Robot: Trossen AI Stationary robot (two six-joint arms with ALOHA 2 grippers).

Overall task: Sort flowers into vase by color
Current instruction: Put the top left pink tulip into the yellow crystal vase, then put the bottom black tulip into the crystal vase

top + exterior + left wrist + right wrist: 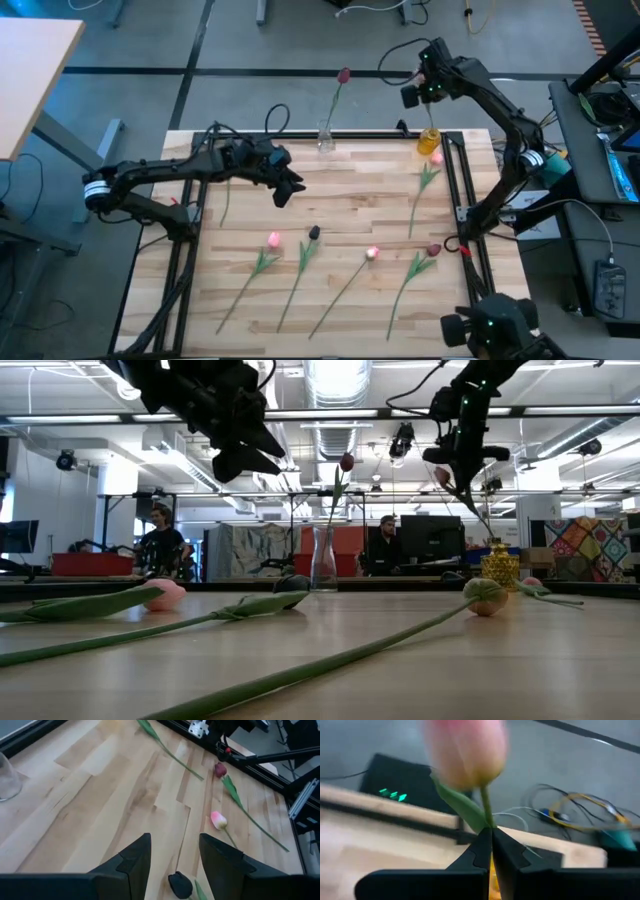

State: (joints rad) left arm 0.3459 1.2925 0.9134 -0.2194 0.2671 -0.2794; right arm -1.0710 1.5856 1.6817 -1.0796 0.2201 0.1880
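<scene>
My right gripper [426, 92] is raised over the table's far right corner, shut on a light pink tulip [465, 752] above a small gold vase [430, 140]. A clear glass vase [325, 138] at the far edge holds one maroon tulip [343, 75] by its stem. Several tulips lie flat on the wood: pink [273, 238], dark [313, 232], pink [372, 253], maroon [433, 250], and one pink [437, 158] beside the gold vase. My left gripper [172, 855] hovers open over the table's middle, above the dark bud [180, 885]. My right gripper pinches the pink tulip's thin stem [488, 817] between its two fingertips, just below the bud and leaf. The flower is lifted clear of the table and tilted. Its stem [470, 515] slants down toward the gold vase's mouth [497, 548]; whether the end is inside I cannot tell.
Black rails run along the table's left and right sides [455, 190]. Bare wood lies between the clear vase and the row of tulips [350, 200]. People sit in the room beyond the far edge [160, 545].
</scene>
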